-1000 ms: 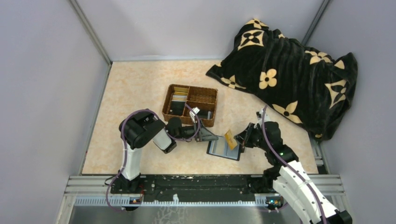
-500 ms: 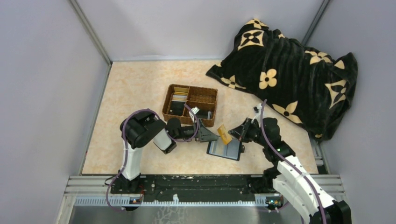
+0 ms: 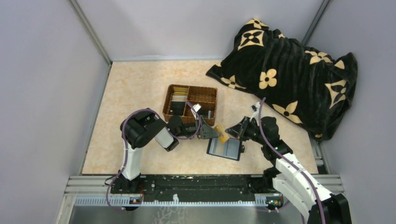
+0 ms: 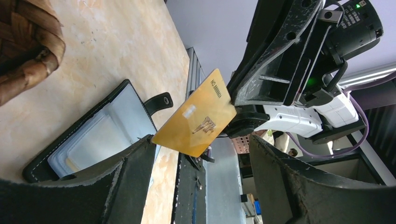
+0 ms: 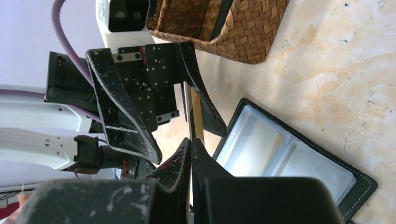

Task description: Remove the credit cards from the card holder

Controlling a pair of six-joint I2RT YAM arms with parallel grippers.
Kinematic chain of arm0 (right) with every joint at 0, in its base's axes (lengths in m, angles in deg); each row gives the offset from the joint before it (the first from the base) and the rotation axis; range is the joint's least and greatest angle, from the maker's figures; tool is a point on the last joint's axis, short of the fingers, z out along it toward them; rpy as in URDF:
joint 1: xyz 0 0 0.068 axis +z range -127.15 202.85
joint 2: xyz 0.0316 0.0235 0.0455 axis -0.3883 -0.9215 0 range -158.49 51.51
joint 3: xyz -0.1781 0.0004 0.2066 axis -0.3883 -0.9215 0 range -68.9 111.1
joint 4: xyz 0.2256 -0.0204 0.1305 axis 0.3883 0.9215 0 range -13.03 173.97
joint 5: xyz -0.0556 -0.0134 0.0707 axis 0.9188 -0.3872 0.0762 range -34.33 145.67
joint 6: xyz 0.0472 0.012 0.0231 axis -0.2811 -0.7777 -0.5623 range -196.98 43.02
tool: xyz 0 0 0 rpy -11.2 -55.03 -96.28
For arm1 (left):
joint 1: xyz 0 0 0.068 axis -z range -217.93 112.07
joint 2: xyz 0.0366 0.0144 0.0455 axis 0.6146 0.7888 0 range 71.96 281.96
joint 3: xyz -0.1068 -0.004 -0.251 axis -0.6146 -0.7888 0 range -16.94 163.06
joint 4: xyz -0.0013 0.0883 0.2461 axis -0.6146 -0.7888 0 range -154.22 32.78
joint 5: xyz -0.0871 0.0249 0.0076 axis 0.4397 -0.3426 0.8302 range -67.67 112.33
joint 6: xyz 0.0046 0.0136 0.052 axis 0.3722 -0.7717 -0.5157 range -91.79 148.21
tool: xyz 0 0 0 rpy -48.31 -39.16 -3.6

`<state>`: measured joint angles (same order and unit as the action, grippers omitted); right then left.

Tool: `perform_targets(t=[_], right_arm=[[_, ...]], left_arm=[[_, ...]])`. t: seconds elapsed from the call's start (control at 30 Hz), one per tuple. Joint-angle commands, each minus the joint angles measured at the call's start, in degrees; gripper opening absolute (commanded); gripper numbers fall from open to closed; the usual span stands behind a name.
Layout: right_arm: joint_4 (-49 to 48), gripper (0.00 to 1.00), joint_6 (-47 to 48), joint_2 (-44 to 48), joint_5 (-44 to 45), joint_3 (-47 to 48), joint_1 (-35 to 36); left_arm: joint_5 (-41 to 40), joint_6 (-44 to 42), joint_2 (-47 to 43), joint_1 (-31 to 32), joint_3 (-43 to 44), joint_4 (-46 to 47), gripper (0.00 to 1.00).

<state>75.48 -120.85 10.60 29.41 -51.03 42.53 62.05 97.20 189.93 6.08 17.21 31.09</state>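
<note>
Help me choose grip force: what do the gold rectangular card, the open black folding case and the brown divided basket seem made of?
The gold rectangular card: likely plastic, with a smooth semi-gloss face and a printed number, flat and unbent.
The black folding case: leather or imitation, going by the pale edge stitching, with glossy clear plastic sleeves inside.
The brown divided basket: woven wicker-like strips, matte.

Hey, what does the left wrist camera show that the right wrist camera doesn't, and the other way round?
Only the left wrist: the gold card face-on with its print, the right gripper clamped on its edge, and the card holder's snap strap. Only the right wrist: the left gripper, open and facing the card, which shows edge-on here. Both: the card, the open card holder and the wicker tray.
</note>
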Motion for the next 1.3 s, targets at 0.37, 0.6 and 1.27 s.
perform_targets(t=[0.37,0.6,1.27], right_arm=[[-5.59,0.0,0.01,-1.19,-0.9,-1.19,-0.52],[-5.97,0.0,0.19,-1.51,-1.07,-1.43,-0.52],[-4.53,0.44,-1.52,7.54,2.66,-5.11,-0.57]], left_arm=[[1.13,0.71,-0.03,0.55,2.16,14.17,0.43],[1.29,0.8,-0.34,0.68,2.23,14.17,0.05],[-4.71,-2.49,-4.92,0.81,0.78,14.21,0.0]])
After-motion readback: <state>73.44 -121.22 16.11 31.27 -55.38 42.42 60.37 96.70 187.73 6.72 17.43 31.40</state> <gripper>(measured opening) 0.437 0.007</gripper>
